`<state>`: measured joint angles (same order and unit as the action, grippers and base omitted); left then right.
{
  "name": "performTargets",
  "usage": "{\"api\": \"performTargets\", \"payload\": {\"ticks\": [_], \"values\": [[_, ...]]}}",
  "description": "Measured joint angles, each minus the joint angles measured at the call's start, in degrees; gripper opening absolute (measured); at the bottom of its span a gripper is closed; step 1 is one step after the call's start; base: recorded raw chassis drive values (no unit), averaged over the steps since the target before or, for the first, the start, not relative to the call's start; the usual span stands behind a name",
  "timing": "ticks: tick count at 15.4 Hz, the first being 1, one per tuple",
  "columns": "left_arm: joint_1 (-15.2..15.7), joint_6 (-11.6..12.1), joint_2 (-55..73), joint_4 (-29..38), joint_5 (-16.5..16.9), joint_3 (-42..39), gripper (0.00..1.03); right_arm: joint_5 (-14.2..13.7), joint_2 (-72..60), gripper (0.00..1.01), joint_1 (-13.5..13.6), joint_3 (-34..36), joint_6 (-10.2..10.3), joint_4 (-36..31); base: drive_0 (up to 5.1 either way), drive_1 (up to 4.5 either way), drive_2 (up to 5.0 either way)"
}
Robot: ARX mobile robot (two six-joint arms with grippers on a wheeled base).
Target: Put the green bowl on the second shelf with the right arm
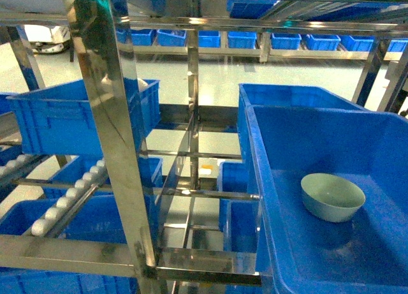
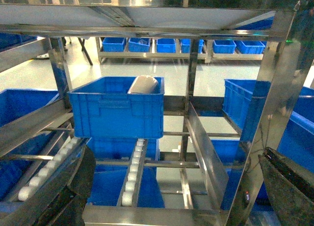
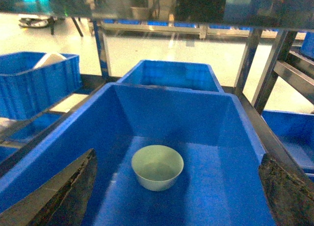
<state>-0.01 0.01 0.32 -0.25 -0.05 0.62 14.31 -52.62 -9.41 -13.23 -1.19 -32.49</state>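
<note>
The green bowl (image 1: 332,196) stands upright and empty on the floor of a big blue crate (image 1: 382,147) at the right of the steel rack. In the right wrist view the green bowl (image 3: 157,167) lies a little left of centre between my right gripper's (image 3: 177,156) dark fingers (image 3: 73,187). The fingers are spread wide and held back from it, touching nothing. My left gripper (image 2: 177,152) is open too and faces a rack level with white roller tracks (image 2: 133,169). Which level is the second shelf I cannot tell. Neither arm shows in the head view.
A shiny steel post (image 1: 111,128) rises close in front at the left. Behind it a blue crate (image 1: 76,115) holding a white object (image 2: 143,85) rests on roller tracks (image 1: 70,195). More blue crates (image 1: 242,39) line a far rack, and others sit on lower levels.
</note>
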Motion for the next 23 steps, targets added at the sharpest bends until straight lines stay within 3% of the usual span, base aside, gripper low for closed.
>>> {"api": "performTargets", "payload": {"ticks": [2, 4, 5, 6, 7, 8, 9, 10, 11, 12, 16, 23], "values": [[0.00, 0.00, 0.00, 0.00, 0.00, 0.00, 0.98, 0.13, 19.08, 0.98, 1.27, 2.08, 4.52, 13.07, 0.0, 0.00, 0.0], [0.00, 0.00, 0.00, 0.02, 0.00, 0.00, 0.98, 1.81, 40.74, 0.98, 2.25, 6.62, 4.85, 32.94, 0.0, 0.00, 0.0], [0.00, 0.00, 0.00, 0.00, 0.00, 0.00, 0.98, 3.37, 45.62, 0.98, 1.44, 7.26, 5.03, 36.17, 0.0, 0.00, 0.0], [0.00, 0.00, 0.00, 0.02, 0.02, 0.00, 0.98, 3.82, 46.31, 0.98, 0.33, 6.82, 5.09, 35.89, 0.0, 0.00, 0.0], [0.00, 0.00, 0.00, 0.00, 0.00, 0.00, 0.98, -0.22, 46.60, 0.94, 2.10, 7.21, 4.70, 34.45, 0.0, 0.00, 0.0], [-0.02, 0.00, 0.00, 0.04, -0.07, 0.00, 0.98, -6.40, 47.69, 0.86, 6.64, 7.56, 3.65, 33.46, 0.0, 0.00, 0.0], [-0.02, 0.00, 0.00, -0.11, -0.04, 0.00, 0.98, -10.10, 48.72, 0.76, 9.68, 8.00, 2.78, 33.09, 0.0, 0.00, 0.0], [0.00, 0.00, 0.00, 0.09, 0.02, 0.00, 0.98, -13.07, 48.87, 0.65, 9.73, 8.39, 2.21, 33.00, 0.0, 0.00, 0.0], [0.00, 0.00, 0.00, 0.02, 0.04, 0.00, 0.98, -14.34, 49.07, 0.54, 9.22, 9.27, 2.01, 33.11, 0.0, 0.00, 0.0], [0.00, 0.00, 0.00, 0.04, 0.00, 0.00, 0.98, -14.34, 49.18, 0.41, 9.40, 9.79, 1.75, 33.11, 0.0, 0.00, 0.0], [0.00, 0.00, 0.00, 0.02, 0.02, 0.00, 0.98, -14.34, 50.80, 0.02, 9.40, 10.97, 1.44, 32.41, 0.0, 0.00, 0.0], [0.00, 0.00, 0.00, 0.02, 0.00, 0.00, 0.98, -14.32, 52.35, 0.02, 9.40, 12.44, 1.33, 32.79, 0.0, 0.00, 0.0]]}}
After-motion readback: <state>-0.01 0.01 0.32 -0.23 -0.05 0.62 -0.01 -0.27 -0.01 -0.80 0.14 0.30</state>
